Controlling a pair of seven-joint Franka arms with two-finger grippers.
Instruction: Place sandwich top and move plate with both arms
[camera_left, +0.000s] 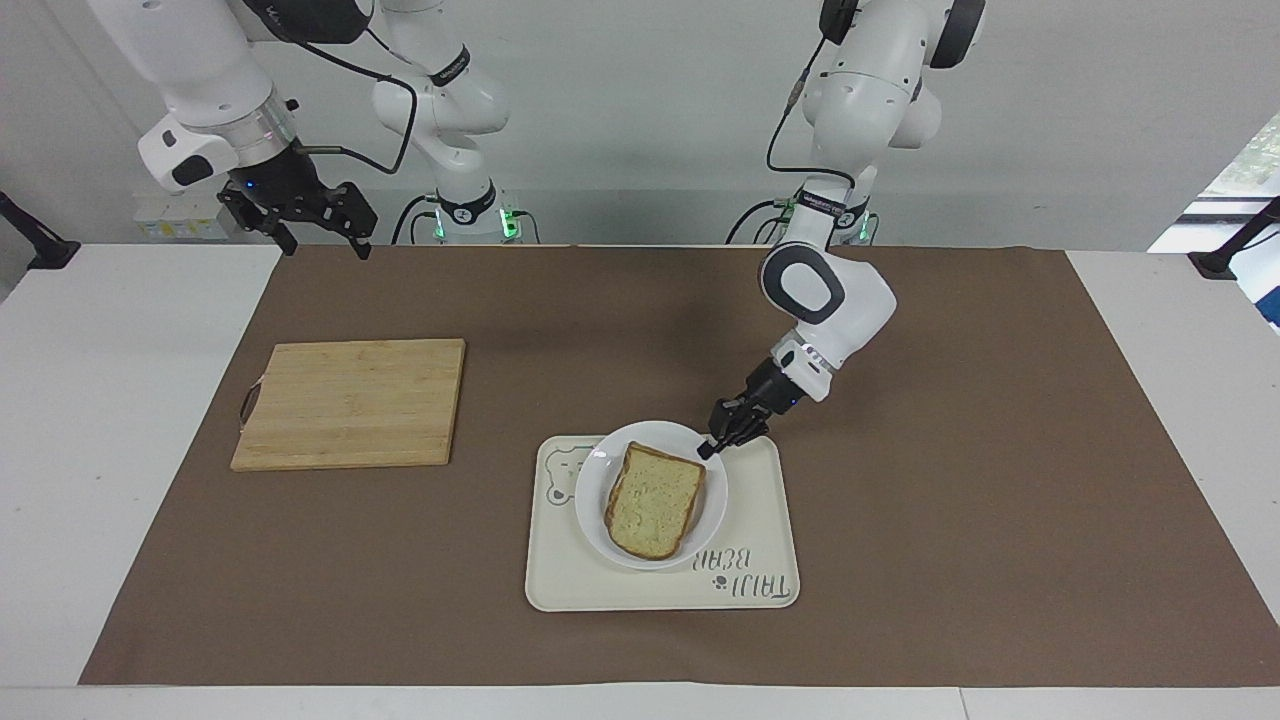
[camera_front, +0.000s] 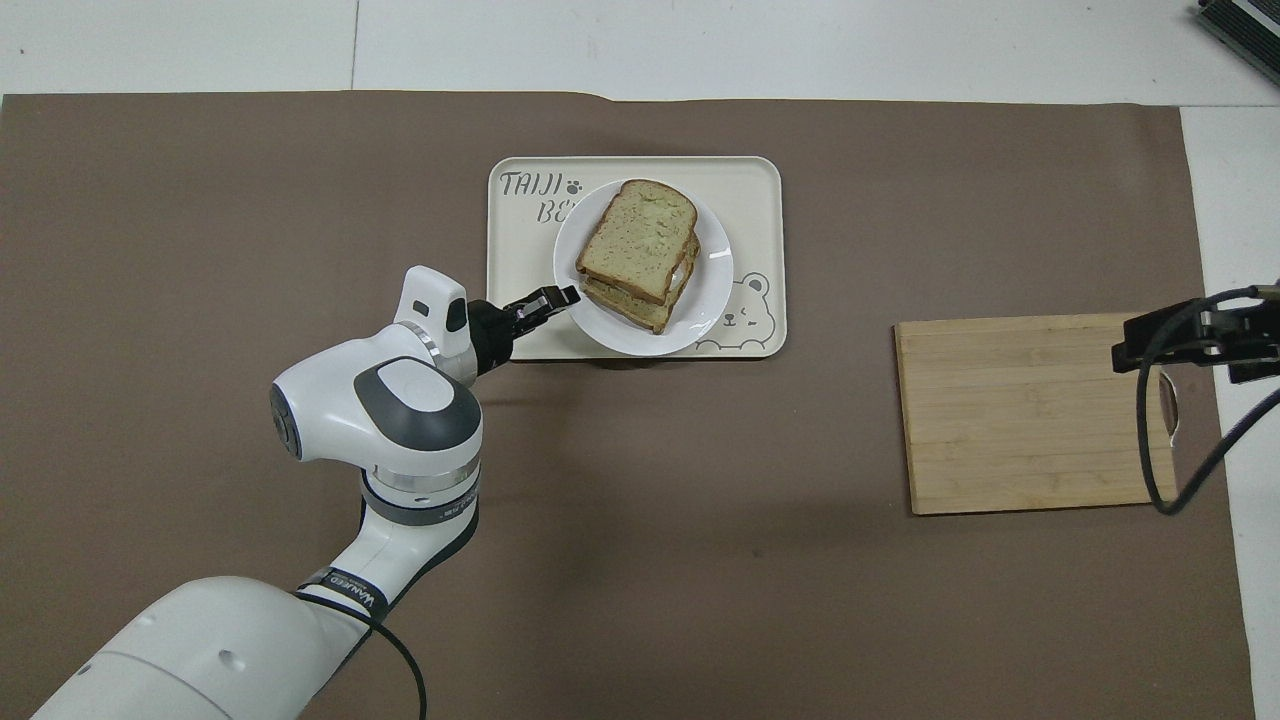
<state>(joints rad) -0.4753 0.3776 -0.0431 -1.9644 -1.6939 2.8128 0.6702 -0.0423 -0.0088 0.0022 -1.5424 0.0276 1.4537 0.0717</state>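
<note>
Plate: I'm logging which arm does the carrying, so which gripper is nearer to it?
Left. The left gripper is at the plate rim, its jaws opening. The right gripper waits above the table's edge, well away.

Tray (camera_left: 750, 520): cream, rectangular, bear drawing and lettering, lying on the brown mat (camera_left: 1000, 450).
Cutting board (camera_left: 350, 402): wooden, flat on the mat, well apart from the tray, toward the right arm's end.
Surface (camera_left: 110, 400): white, under the mat.
</note>
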